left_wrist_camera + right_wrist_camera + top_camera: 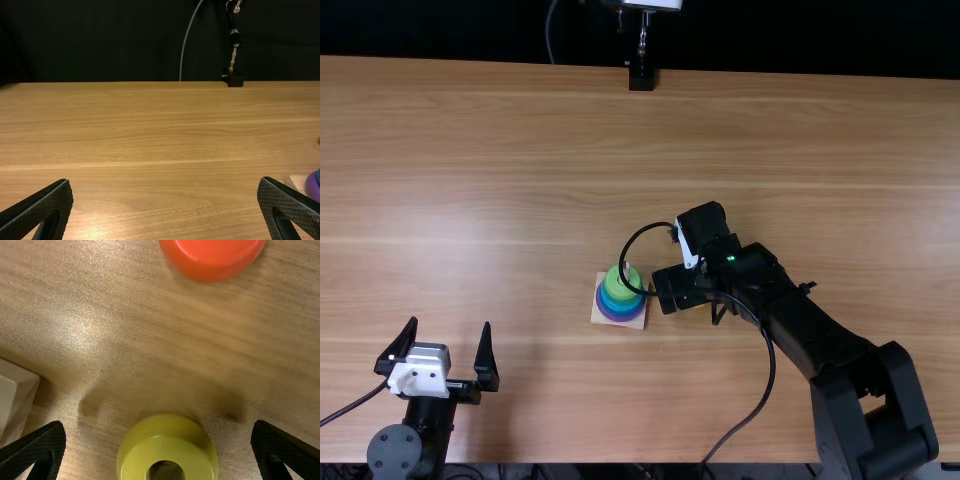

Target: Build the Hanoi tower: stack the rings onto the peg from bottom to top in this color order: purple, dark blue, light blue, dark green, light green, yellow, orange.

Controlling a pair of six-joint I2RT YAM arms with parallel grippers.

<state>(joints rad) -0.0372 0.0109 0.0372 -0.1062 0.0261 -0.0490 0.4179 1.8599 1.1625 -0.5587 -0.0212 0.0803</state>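
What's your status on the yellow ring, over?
Right pincer open at yellow ring, nothing gripped. Left pincer open, empty. Possible snag: pale base near one right finger; orange ring loose nearby.

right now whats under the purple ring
The pale base is under the purple ring; some of its edge shows, but the ring covers its middle.

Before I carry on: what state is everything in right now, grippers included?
Left gripper: open, holding nothing.
Right gripper: open, fingers either side of the yellow ring.
Yellow ring: flat on table, hole up, ungripped.
Orange ring: on table, unstacked.
Ring stack: on the base, purple lowest, blue above, green on top.
Base: flat on table.
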